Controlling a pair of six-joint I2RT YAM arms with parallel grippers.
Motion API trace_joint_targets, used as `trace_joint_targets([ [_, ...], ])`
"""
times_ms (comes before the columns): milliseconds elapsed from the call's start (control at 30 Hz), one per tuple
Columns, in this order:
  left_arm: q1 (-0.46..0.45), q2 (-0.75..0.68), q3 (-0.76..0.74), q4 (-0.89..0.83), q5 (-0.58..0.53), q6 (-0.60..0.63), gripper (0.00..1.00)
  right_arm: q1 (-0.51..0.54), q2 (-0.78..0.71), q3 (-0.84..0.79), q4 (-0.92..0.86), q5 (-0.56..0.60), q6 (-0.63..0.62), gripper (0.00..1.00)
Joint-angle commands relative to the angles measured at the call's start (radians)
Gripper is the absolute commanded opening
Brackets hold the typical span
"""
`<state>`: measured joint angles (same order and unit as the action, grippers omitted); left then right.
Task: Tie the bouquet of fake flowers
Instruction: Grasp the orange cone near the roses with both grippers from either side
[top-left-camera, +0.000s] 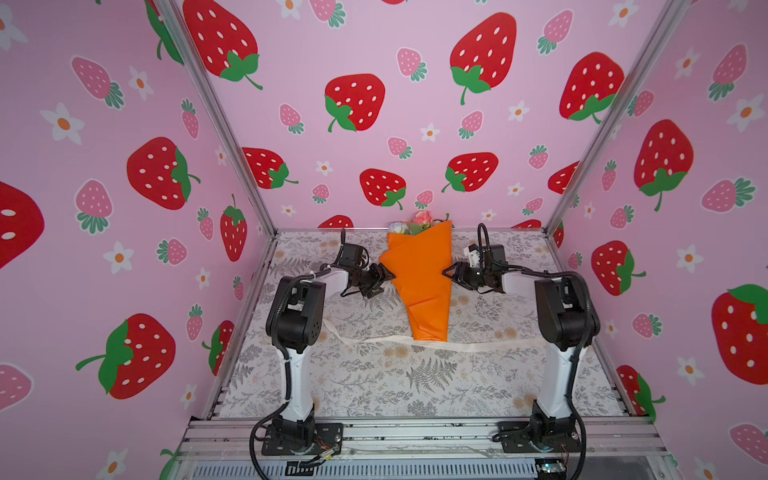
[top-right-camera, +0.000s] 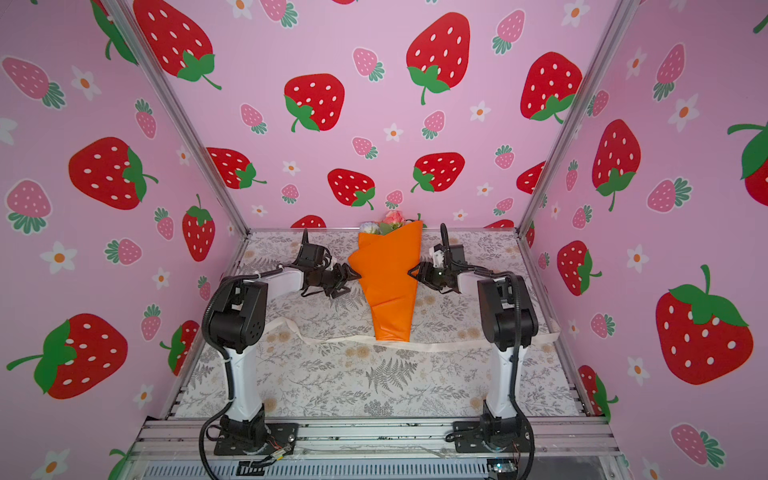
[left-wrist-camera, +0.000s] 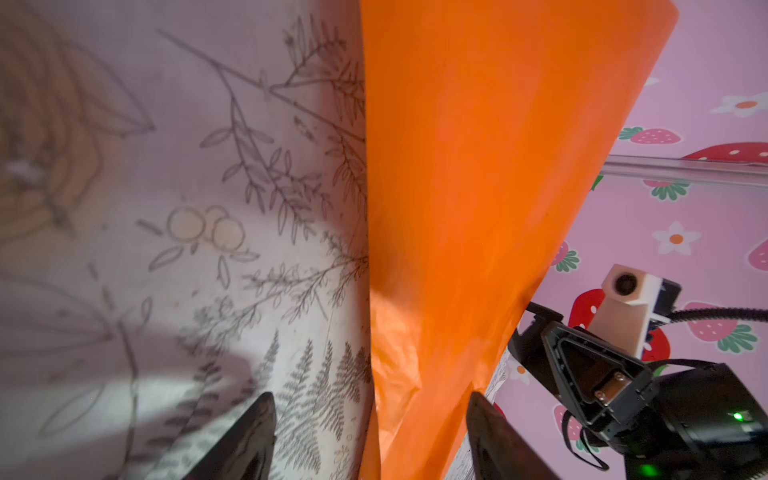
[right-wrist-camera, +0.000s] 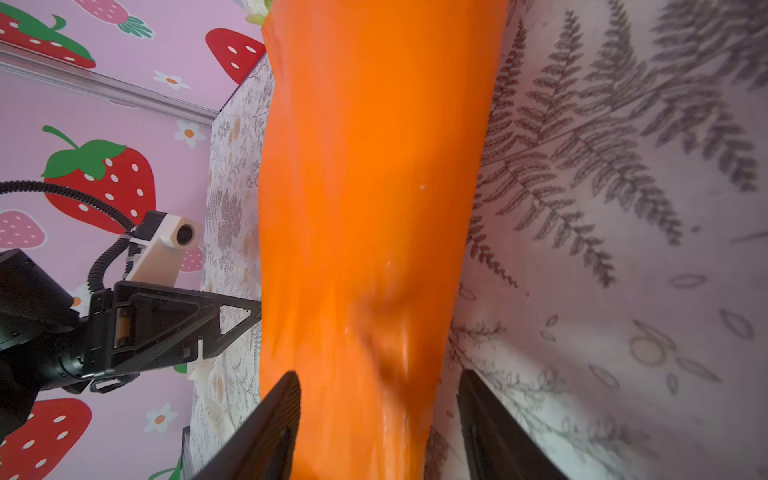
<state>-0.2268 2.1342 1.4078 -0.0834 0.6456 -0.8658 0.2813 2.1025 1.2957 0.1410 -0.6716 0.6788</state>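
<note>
Nearest lies the fern-printed surface (top-left-camera: 374, 382). Beyond it, a cream ribbon (top-left-camera: 478, 346) lies slack across the surface from side to side. It meets the narrow near end of the orange wrapping paper (top-left-camera: 422, 286), a cone lying flat and widening away from the viewer. At mid-cone, the left gripper (top-left-camera: 386, 275) and right gripper (top-left-camera: 448, 274) face each other from opposite sides, tips at the paper's edges. Both wrist views show the jaws apart, not closed on the paper. At the far end is the bouquet of fake flowers (top-left-camera: 420, 221), wrapped inside the cone. Only pink and white heads and some leaves show at its wide mouth, close to the strawberry-patterned back wall (top-left-camera: 415, 124).
</note>
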Motion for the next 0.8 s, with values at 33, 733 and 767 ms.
trace_joint_targets([
  [33, -0.008, 0.079, 0.101, 0.028, 0.058, -0.043, 0.73, -0.008, 0.081, 0.097, 0.012, -0.045, 0.025, 0.64],
  [733, -0.040, 0.451, 0.449, 0.181, 0.146, -0.231, 0.58, -0.021, 0.386, 0.344, 0.230, -0.192, 0.212, 0.64],
  [767, -0.042, 0.458, 0.460, 0.183, 0.146, -0.236, 0.55, -0.021, 0.394, 0.349, 0.240, -0.196, 0.225, 0.63],
])
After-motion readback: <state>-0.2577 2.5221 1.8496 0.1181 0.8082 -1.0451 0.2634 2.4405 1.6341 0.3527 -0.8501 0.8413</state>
